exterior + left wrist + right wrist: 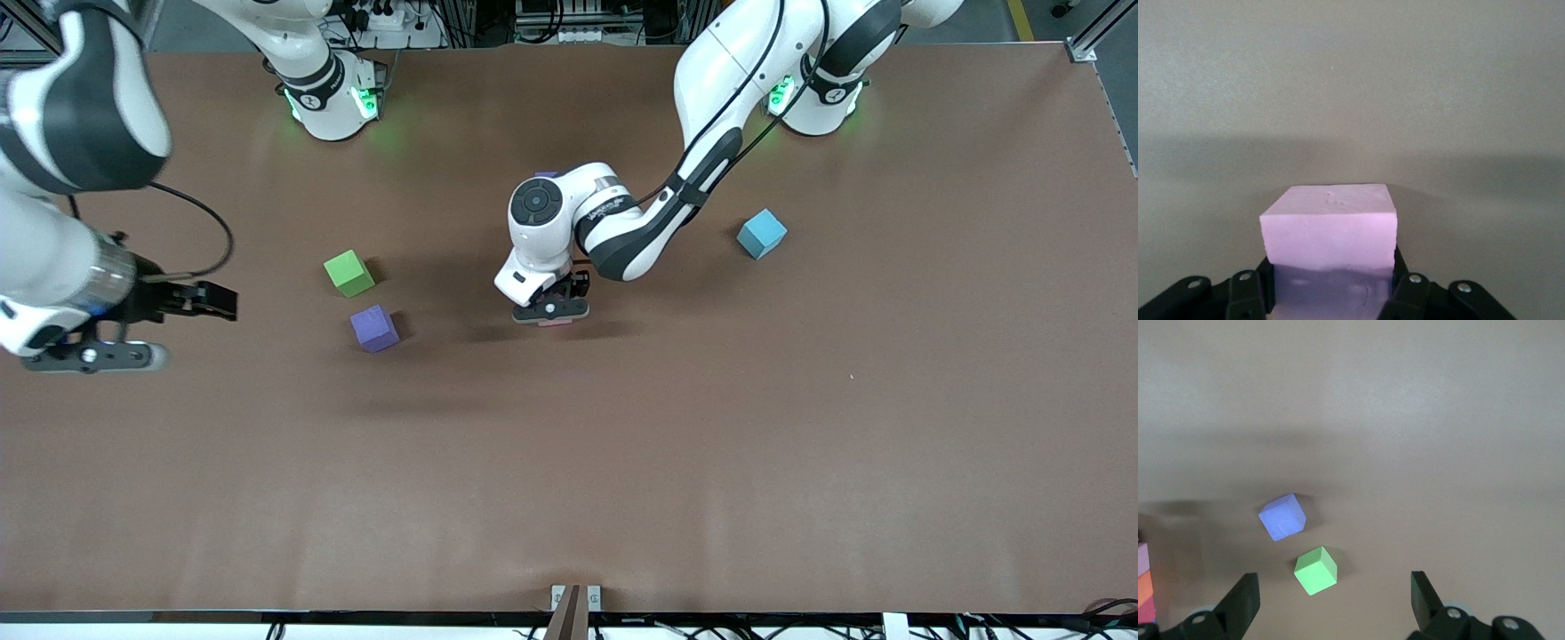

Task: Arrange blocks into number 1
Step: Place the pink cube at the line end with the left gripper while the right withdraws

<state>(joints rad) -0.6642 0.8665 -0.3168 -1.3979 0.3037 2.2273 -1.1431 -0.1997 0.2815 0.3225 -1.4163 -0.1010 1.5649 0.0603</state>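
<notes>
**Grippers.** The left gripper is down low over the middle of the table. It is clamped on a pink block, with one finger on each of two opposite sides. Whether the block touches the table cannot be told. The right gripper has its fingers spread wide and holds nothing. It hangs over the table at the right arm's end, and that arm is moving.

**Blocks.**
- The held pink block is a cube with equal sides. Its top face is level and one flat face is square to the left wrist camera.
- The purple block sits flat on the table, its edges skewed to the table's edges. In the front view it is at about 5 o'clock from the green cube, just beside it without touching and nearer the camera.
- At the edge of the right wrist view, parts of the held pink block, an orange block and a red block show. They abut one another in a line.

**Other items.** The light blue cube stands at about 2 o'clock from the left gripper, well apart.
</notes>
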